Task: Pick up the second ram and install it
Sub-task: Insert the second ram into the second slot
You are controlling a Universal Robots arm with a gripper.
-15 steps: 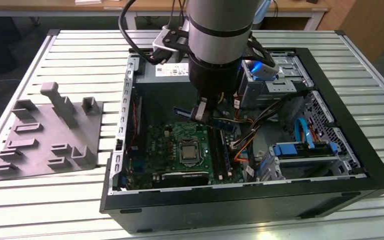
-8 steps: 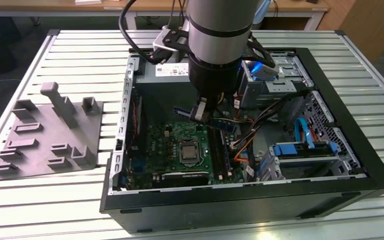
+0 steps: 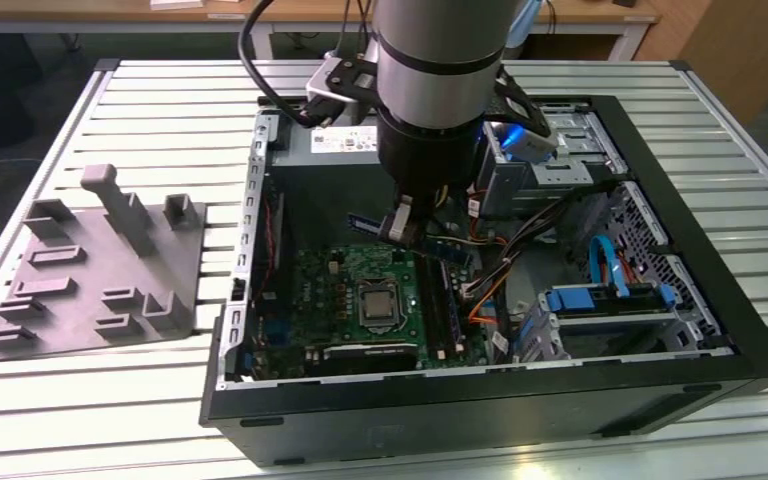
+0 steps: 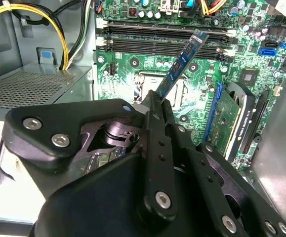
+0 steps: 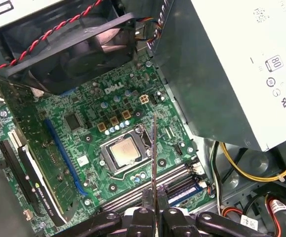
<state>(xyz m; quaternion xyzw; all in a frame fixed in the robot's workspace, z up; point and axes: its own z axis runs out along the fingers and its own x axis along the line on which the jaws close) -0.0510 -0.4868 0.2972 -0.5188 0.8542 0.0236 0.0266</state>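
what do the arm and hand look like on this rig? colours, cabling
The arm is a silver-grey cylinder with a black band and darker lower section; black cables loop beside it. The hand is matte black: linked plates with silver screw heads, slim fingers.

— What lies under the gripper (image 3: 404, 235)?
— A green motherboard (image 3: 324, 290), flat in the open black case (image 3: 491, 400). Its CPU (image 3: 379, 303) sits just below the gripper, metal lid up.
— And farther from it?
— A grey tray (image 3: 104, 290) with upright posts, well apart from the gripper toward the exterior view's left, on the slatted table (image 3: 171, 120).
— Anything else near it in the case?
— In the first wrist view, a black fan (image 5: 68, 49) with red-and-black leads, a card (image 5: 39, 177) standing on edge in the motherboard, and a grey power supply (image 5: 241, 64). Yellow wires (image 4: 59, 34) run by it in the second wrist view. A blue cable (image 3: 607, 265) lies toward the exterior view's right.
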